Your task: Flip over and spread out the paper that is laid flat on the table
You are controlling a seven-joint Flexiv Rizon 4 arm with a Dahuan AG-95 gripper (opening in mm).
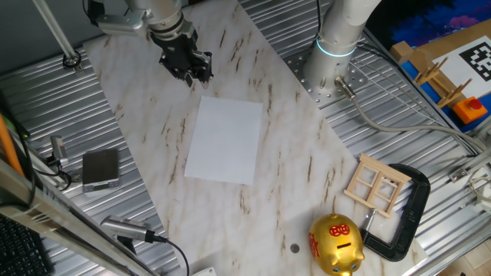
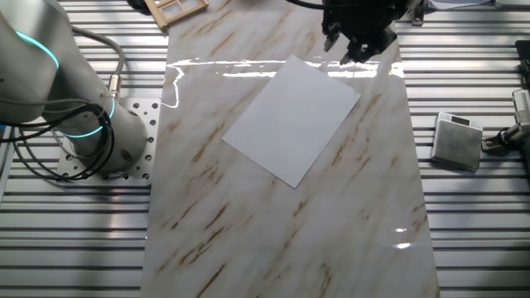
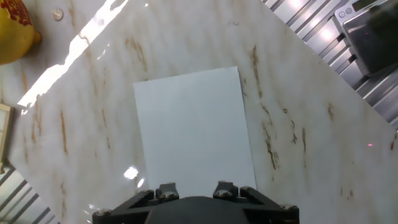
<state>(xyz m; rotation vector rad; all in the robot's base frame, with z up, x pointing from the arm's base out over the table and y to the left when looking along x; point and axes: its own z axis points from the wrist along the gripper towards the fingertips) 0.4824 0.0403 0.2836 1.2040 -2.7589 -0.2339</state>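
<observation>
The paper [image 1: 226, 139] is a blank white sheet lying flat on the marble-look table [image 1: 146, 100]. It also shows in the other fixed view [image 2: 291, 118] and in the hand view [image 3: 193, 130]. My gripper [image 1: 196, 75] hovers above the table just past the sheet's far short edge, apart from it. In the other fixed view the gripper [image 2: 356, 54] is over the sheet's top right corner. In the hand view the gripper [image 3: 196, 188] has its fingers apart and empty, with the sheet's near edge just below them.
A small grey square box [image 1: 100, 169] sits on the ribbed metal left of the table. A gold piggy bank [image 1: 335, 244], a wooden frame [image 1: 376, 184] and a black clamp [image 1: 410, 215] stand at the table's near right end. The arm's base [image 1: 337, 46] is at the right.
</observation>
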